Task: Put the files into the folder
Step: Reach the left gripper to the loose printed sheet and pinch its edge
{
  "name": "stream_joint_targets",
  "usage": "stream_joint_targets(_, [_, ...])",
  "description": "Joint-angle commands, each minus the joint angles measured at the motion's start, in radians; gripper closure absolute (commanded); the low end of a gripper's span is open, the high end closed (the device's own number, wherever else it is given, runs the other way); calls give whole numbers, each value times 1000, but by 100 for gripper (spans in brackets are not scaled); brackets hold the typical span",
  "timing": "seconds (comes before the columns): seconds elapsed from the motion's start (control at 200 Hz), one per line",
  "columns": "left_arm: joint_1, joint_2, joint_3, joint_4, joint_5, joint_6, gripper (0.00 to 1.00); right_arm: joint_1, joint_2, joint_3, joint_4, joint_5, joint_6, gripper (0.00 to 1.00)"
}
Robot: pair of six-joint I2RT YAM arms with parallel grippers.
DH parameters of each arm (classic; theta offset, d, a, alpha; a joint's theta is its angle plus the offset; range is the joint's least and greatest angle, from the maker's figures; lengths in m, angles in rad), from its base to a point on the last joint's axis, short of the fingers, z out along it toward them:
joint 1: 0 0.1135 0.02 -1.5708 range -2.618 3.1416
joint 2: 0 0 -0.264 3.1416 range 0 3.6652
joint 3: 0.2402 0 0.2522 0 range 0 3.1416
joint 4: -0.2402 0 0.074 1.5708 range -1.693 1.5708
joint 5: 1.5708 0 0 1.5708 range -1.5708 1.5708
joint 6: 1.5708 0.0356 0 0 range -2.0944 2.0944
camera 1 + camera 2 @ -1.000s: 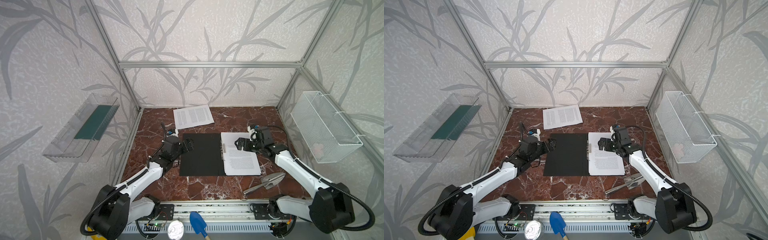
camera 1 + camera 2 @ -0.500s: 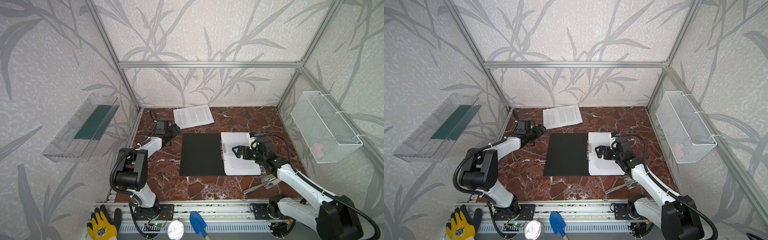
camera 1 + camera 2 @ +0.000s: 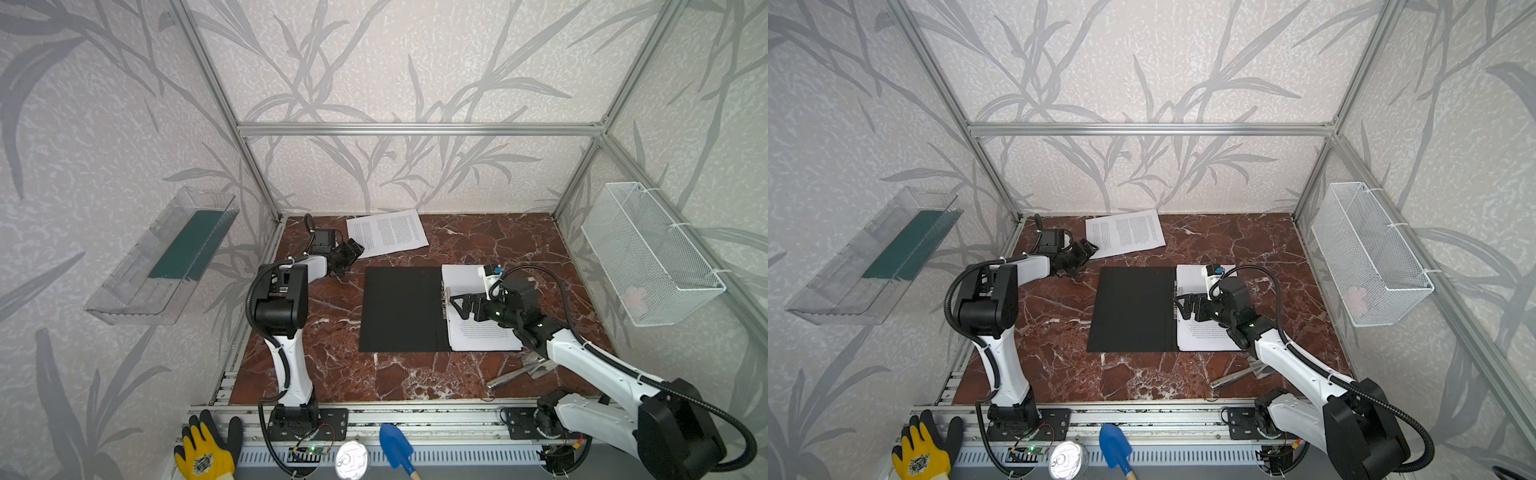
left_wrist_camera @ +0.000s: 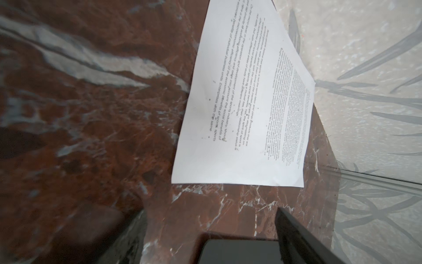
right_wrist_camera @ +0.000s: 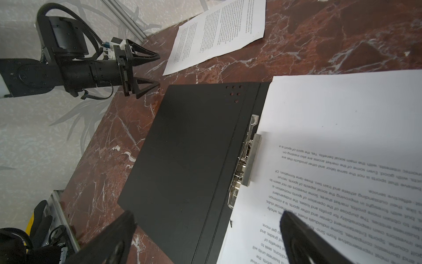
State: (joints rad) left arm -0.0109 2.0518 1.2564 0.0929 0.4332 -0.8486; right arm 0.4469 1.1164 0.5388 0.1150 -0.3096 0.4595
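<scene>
Folder: one folder (image 3: 401,309) is laid open and flat at the middle of the table (image 3: 478,241), black inside up; one metal clip (image 5: 249,160) is seen along its spine.
Files: two lots of white printed paper are counted; the sheets in each lot cannot be counted.
Clipped paper: the clipped paper (image 3: 482,332) is laid on the folder's right half, with its inner edge tucked under the clip's bar.
Loose sheet: the loose sheet (image 3: 388,232) is laid flat and askew at the back of the table, close to the back wall and apart from the folder.
Left claw: the left claw (image 3: 353,251) is held just beside the loose sheet's near left corner; its two fingers are spread wide and nothing is gripped.
Right claw: the right claw (image 3: 451,300) is held over the folder's spine by the clip, at the clipped paper's edge; its two fingers are spread wide and nothing is gripped. The folder is not touched.
Arms: two are counted, one on each side of the folder.
Walls: one clear tray (image 3: 137,282) with one green slab (image 3: 187,245) in it is fixed on the left wall; one wire basket (image 3: 648,249) is fixed on the right wall.
Table, front right: one metal tool (image 3: 519,372) is laid there, partly hidden by the right arm.
Front rail: one yellow glove (image 3: 203,455), one tin (image 3: 352,460) and one blue trowel (image 3: 395,449) are seen.
</scene>
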Motion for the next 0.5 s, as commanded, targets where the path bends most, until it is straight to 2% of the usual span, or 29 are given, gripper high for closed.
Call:
stream_joint_targets(0.0, [7,68,3,57,36,-82,13,6,-4,-7,45,-6,-2,1])
stream_joint_targets(0.265, [6,133,-20,265,70,-164,14,8,-12,-7,43,-5,-5,1])
stream_joint_targets(0.495, [1,204,-16,555,143,-265,15,9,-12,-7,43,-9,-5,1])
